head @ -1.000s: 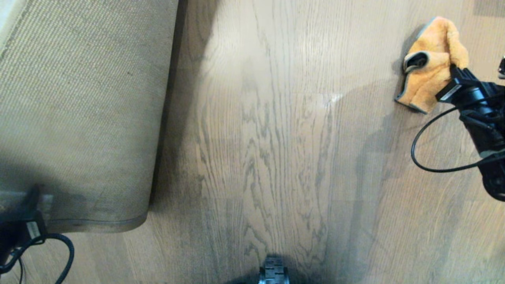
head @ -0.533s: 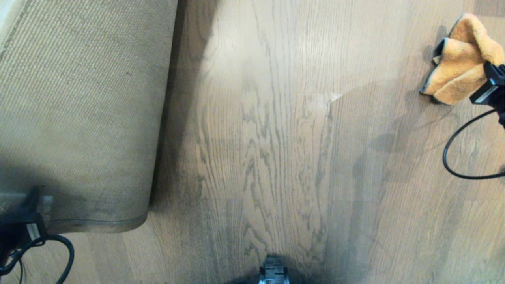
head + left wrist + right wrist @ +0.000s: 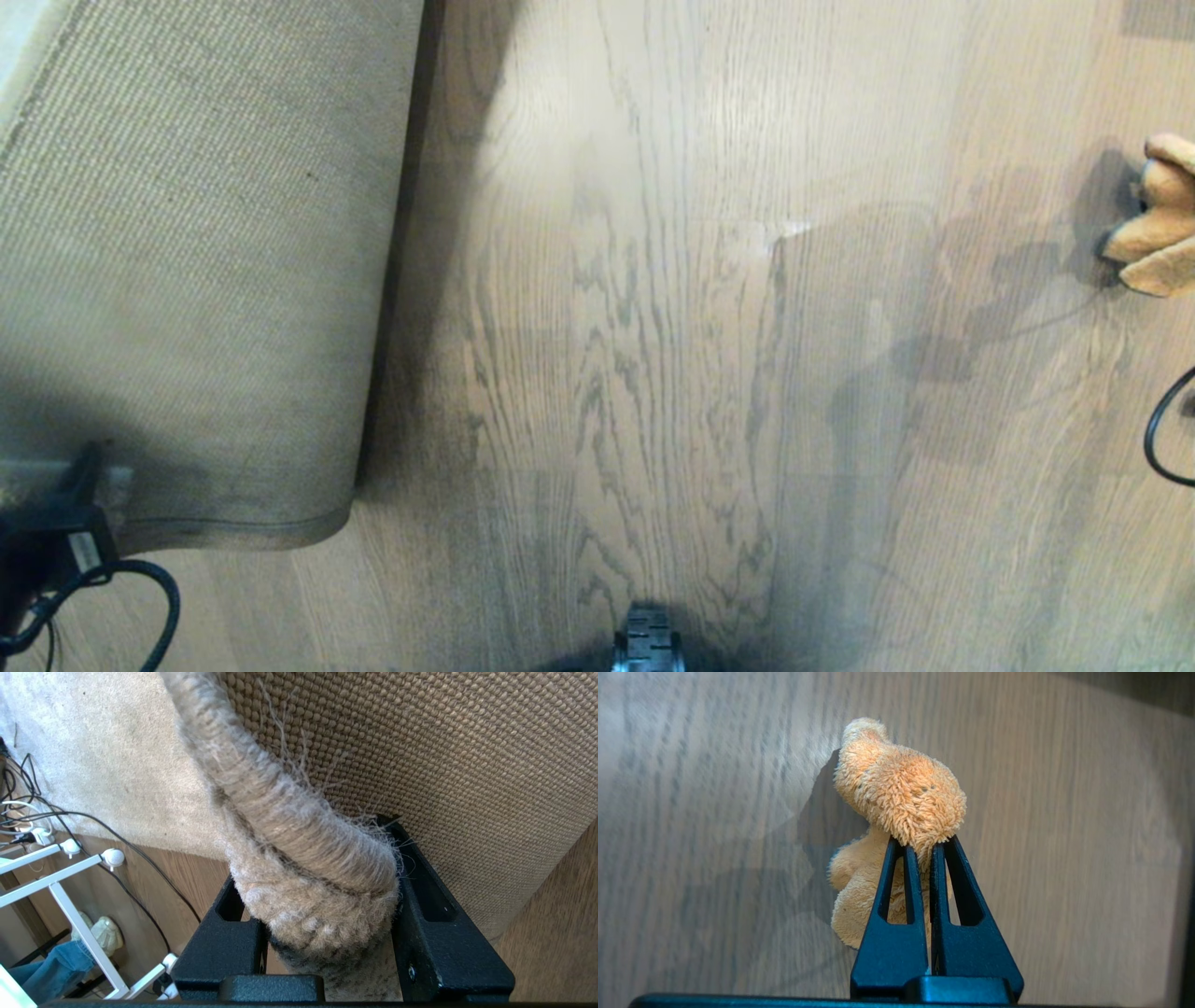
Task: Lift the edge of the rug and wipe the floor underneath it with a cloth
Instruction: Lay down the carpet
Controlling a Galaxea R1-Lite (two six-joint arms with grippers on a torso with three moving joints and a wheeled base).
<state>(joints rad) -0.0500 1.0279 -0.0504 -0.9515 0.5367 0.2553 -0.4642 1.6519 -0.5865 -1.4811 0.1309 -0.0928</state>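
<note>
The rug is folded back at the left, its tan woven backing (image 3: 187, 280) facing up and its rounded corner raised off the floor (image 3: 653, 327). At the lower left my left gripper (image 3: 86, 471) is shut on the rug edge (image 3: 289, 812), whose thick pile border fills the space between the black fingers (image 3: 434, 933). Only a bit of the orange fluffy cloth (image 3: 1162, 229) shows at the far right edge of the head view. My right gripper (image 3: 924, 847) is shut on the cloth (image 3: 901, 788), which hangs bunched above the planks; the gripper itself is outside the head view.
A part of my base (image 3: 647, 644) shows at the bottom centre. The right arm's cable (image 3: 1167, 439) loops in at the right edge. Beyond the rug stand a white rack (image 3: 60, 891), loose cables (image 3: 28, 788) and a person's leg in jeans (image 3: 51, 966).
My right gripper has carried the cloth to the right, almost out of the head view. The left gripper and the raised rug have stayed still.
</note>
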